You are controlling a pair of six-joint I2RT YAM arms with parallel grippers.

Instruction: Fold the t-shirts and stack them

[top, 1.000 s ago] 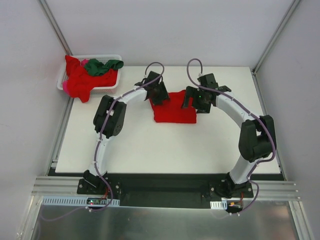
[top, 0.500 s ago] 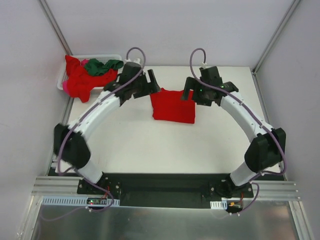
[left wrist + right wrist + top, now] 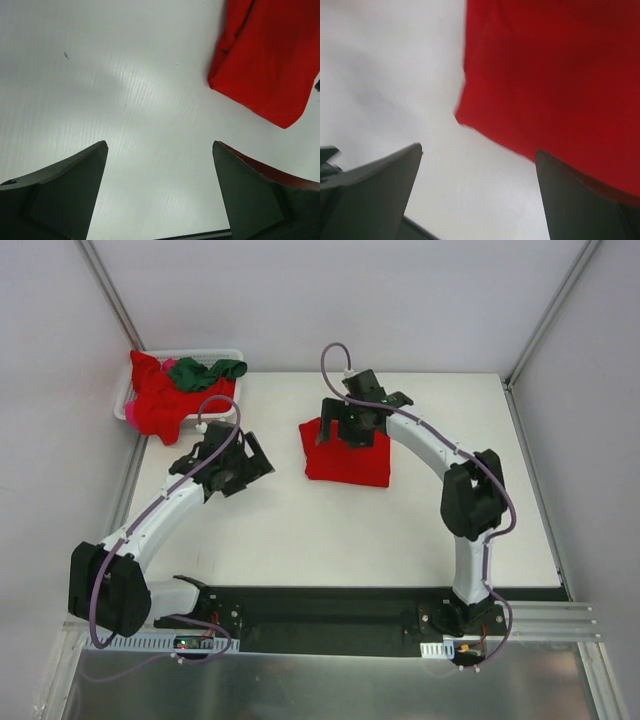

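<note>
- A folded shirt (image 3: 350, 462), red, lies flat on the white bench (image 3: 300, 530), a little above the middle of the top view.
- The right tool (image 3: 346, 433) hangs over the upper left part of the folded shirt. Its jaws are spread wide and pinch nothing. It does not touch the cloth.
- In the right wrist view the red cloth fills the upper right. Its lower left corner reaches down toward the gap between the two dark fingers (image 3: 380, 185), and bare bench shows at the left.
- The left tool (image 3: 248, 464) sits over bare bench to the left of the folded shirt, apart from it. Its jaws are spread with nothing between them.
- In the left wrist view a corner of the red cloth shows at the upper right, and plain bench lies between the fingers (image 3: 65, 190).
- A white basket (image 3: 190, 353) stands in the upper left of the top view, at the bench's corner.
- Crumpled red shirts (image 3: 155, 405) fill the basket and spill over its lower rim. A green shirt (image 3: 205, 370) lies on top of them.
</note>
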